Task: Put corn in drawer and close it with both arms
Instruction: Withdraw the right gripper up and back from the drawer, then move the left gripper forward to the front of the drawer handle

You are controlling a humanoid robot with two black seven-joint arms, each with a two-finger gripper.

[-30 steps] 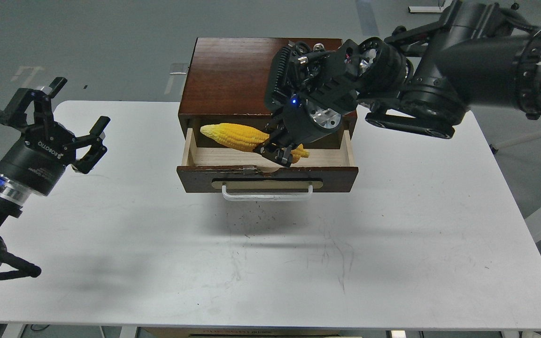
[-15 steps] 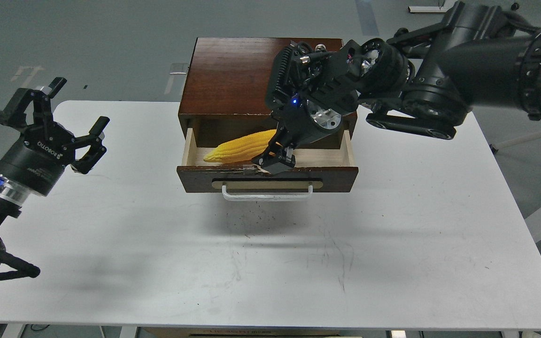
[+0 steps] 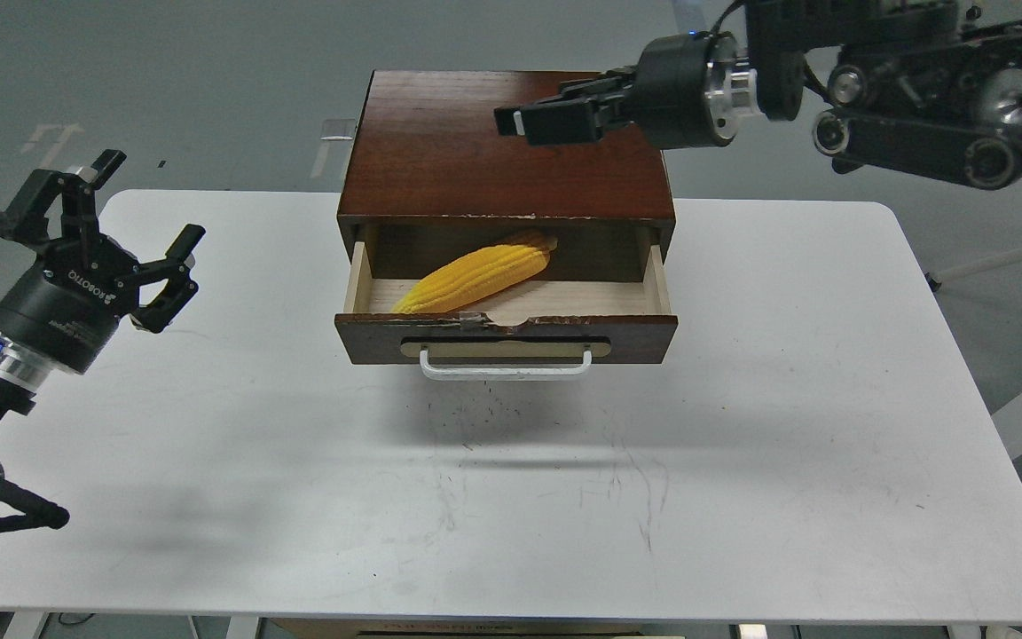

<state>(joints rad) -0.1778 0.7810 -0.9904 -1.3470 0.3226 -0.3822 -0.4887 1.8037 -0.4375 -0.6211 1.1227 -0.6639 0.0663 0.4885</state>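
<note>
The yellow corn (image 3: 475,277) lies slanted inside the open drawer (image 3: 635,333), its pointed end toward the front left and its thick end toward the back. Nothing holds it. The drawer sticks out from the dark cabinet (image 3: 440,151), with its white handle (image 3: 505,368) facing me. My right gripper (image 3: 518,122) hovers above the cabinet top and points left. It is empty. Its fingers overlap, so I cannot tell their gap. My left gripper (image 3: 134,222) is open and empty, above the table well left of the drawer.
The cabinet stands at the back middle of the white table (image 3: 742,444). The right arm's thick links (image 3: 919,98) hang above the table's back right corner. Grey floor lies beyond the table's far edge.
My right gripper let go of the corn, which dropped into the drawer and swung round. The gripper then rose up out of the drawer to above the cabinet top. The left arm barely moved.
</note>
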